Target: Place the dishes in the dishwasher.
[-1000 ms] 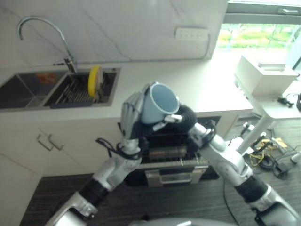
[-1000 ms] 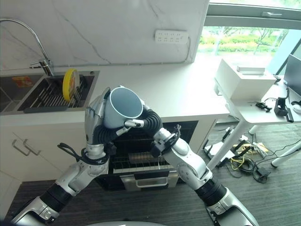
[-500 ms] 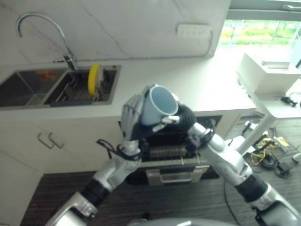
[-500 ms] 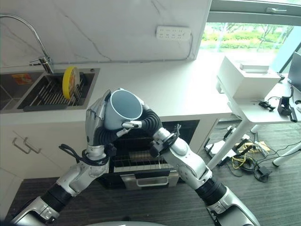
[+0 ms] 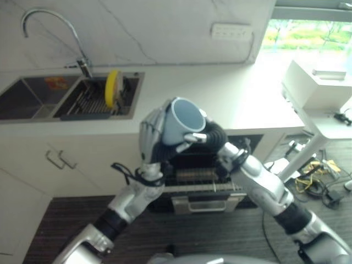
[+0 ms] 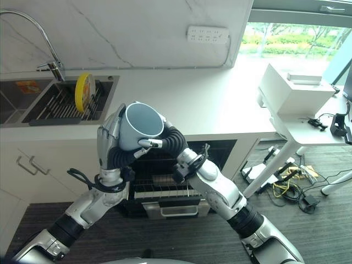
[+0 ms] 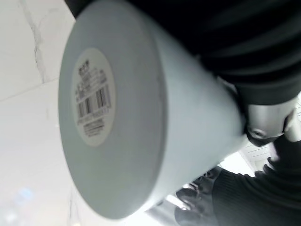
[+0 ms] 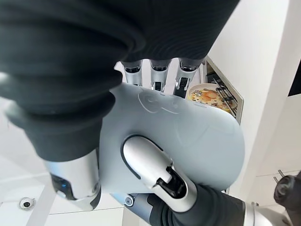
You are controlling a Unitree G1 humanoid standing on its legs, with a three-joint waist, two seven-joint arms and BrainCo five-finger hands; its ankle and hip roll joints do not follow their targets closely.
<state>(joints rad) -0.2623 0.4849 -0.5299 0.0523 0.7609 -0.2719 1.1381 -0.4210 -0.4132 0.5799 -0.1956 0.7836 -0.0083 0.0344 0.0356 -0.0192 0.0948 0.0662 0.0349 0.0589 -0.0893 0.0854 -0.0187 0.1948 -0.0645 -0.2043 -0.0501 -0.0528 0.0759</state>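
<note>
Left eye view: one pale blue mug (image 5: 183,122) is held up in front of a white countertop (image 5: 236,99), above an open dishwasher (image 5: 201,181) set under the counter. The mug is tilted, its open mouth facing up and toward the camera, its long axis leaning back toward the robot's left. The left hand (image 5: 151,132) stands upright against the mug's outer wall, fingers curved round it. The right hand (image 5: 203,137) comes in from the other side, its thumb laid on the mug near the rim. To the robot's left is one sink (image 5: 33,102) with one curved faucet (image 5: 52,36) and one yellow plate (image 5: 112,89) standing on edge in a rack.

Right eye view: the same scene, with one white socket strip (image 6: 208,34) on the marble wall and one white box (image 6: 294,88) on a side table by the window.

Left wrist view: this shows the mug's flat base, with one round barcode sticker (image 7: 92,102) on it. The hand's own fingers cannot be made out here.

Right wrist view: the right hand's fingers (image 8: 155,77) lie side by side over the mug's wall and the thumb (image 8: 153,167) presses on its outside, pinching the mug. The yellow plate shows past the fingers.
</note>
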